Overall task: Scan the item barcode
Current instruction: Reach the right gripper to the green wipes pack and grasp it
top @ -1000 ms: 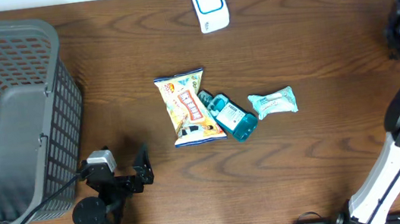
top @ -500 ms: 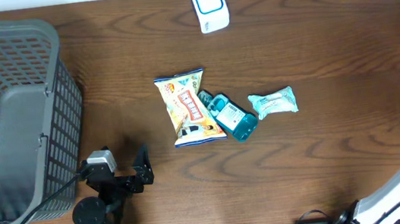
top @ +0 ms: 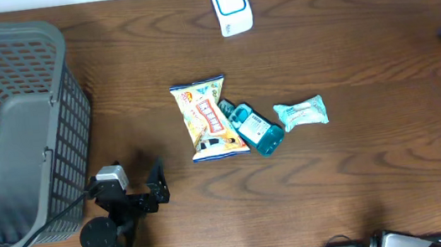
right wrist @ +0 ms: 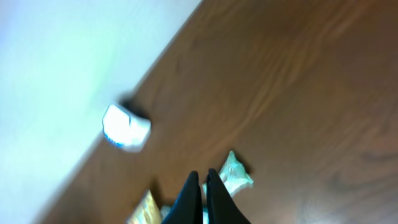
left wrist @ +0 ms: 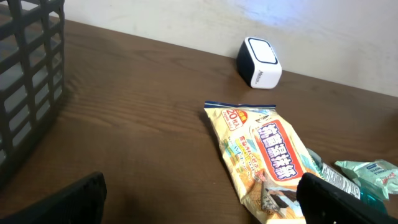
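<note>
A grey plastic mesh basket (top: 10, 124) stands at the left edge of the dark brown wooden table (top: 378, 171). Just beside it, the left gripper (top: 136, 172) rests low with its jaws spread wide and nothing between them. Near the table's middle lies a yellow printed snack bag (top: 207, 118), flat. A white box scanner with a blue-rimmed face (top: 231, 6) sits at the far edge. A teal plastic bottle (top: 257, 129) touches the bag; a pale green packet (top: 302, 113) lies just beside the bottle. The right gripper (right wrist: 202, 190) hangs above, jaws pressed together, empty.
</note>
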You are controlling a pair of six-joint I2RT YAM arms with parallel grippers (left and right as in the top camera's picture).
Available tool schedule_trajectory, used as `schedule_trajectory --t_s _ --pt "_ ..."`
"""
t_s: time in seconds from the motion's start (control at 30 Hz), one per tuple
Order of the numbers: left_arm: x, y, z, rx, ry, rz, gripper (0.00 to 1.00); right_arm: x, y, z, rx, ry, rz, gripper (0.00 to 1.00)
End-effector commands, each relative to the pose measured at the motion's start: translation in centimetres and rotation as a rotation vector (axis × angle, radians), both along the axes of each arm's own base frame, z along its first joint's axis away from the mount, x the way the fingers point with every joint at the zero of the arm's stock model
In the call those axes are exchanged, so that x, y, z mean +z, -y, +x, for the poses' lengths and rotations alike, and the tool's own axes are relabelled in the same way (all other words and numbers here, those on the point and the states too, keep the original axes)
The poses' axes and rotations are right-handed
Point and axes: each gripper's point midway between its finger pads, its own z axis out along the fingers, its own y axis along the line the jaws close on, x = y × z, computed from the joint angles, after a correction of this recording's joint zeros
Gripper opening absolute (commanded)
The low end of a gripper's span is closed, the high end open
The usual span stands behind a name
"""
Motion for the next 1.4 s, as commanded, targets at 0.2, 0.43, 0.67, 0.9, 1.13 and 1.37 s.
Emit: schedule_trajectory --t_s 0.2,0.43,0.67,0.9,1.13,1.37 --pt "-1.3 0.3 -0.2 -0.018 -0.034 0.011 0.98 -18.9 -11.6 4.6 0.384 -0.374 -0.022 0.01" --pt "-1.3 0.3 -0.2 -0.018 -0.034 0.011 0.98 -26.5 -16.2 5.0 0.494 -0.546 -0.022 0.01" --pt "-1.3 0.3 -0.2 -0.019 -0.034 0.011 0.98 -31.7 -15.4 2.8 0.429 -0.751 -0.103 0.01" --pt "-1.3 0.3 -0.2 -0.019 -0.034 0.011 0.98 -37.4 -13.4 0.8 0.357 -0.92 -0.19 0.01" --pt "-1.3 0.3 -0.2 -0.019 -0.036 0.011 0.98 -36.6 -14.6 0.7 0.388 -0.906 -0.172 0.01" --pt "-1.3 0.3 -0.2 -0.018 -0.035 0.011 0.98 -27.9 -14.5 2.4 0.375 -0.674 -0.145 0.01"
